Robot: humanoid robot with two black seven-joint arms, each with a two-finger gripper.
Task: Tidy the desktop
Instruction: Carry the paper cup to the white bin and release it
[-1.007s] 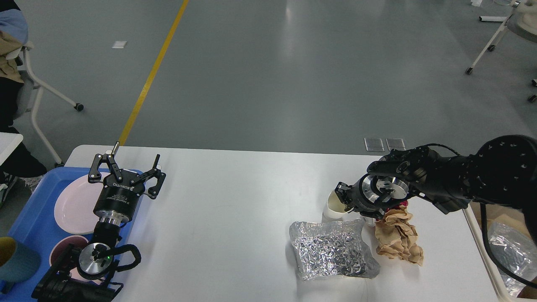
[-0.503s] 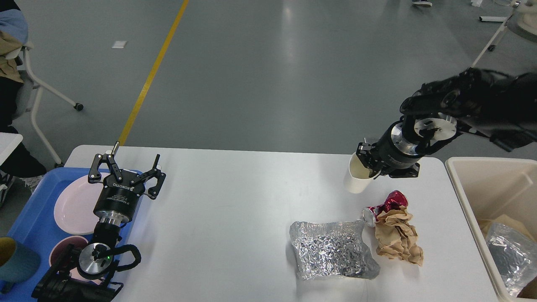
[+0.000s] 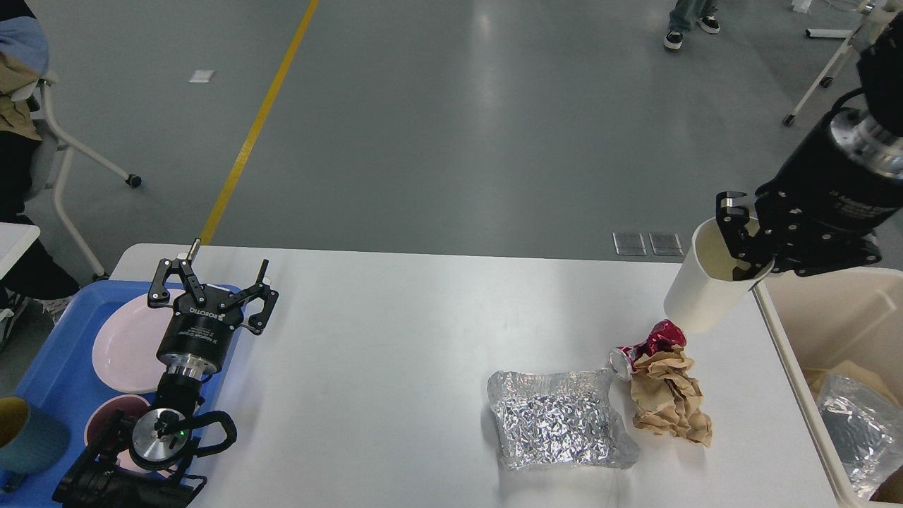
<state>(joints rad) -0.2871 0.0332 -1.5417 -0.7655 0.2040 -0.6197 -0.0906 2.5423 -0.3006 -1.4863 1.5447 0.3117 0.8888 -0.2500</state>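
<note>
The white desktop (image 3: 395,339) fills the lower part of the head view. My right gripper (image 3: 741,236) is shut on the rim of a white paper cup (image 3: 702,289) and holds it in the air above the desktop's far right edge, beside the beige bin (image 3: 797,367). On the desktop lie a crumpled silver foil bag (image 3: 554,420), a crushed red can (image 3: 645,349) and a wad of brown paper (image 3: 667,398). My left gripper (image 3: 211,286) is open and empty above the blue tray's right edge.
The blue tray (image 3: 49,367) at the left holds a pink plate (image 3: 127,342), a pink bowl (image 3: 106,420) and a teal cup (image 3: 25,434). The bin holds a foil bag (image 3: 857,423) and cardboard. A chair and a person's feet are on the floor beyond.
My right gripper lifted the white paper cup off the desktop by the trash and carried it up and right toward the bin. The left arm has not moved.
</note>
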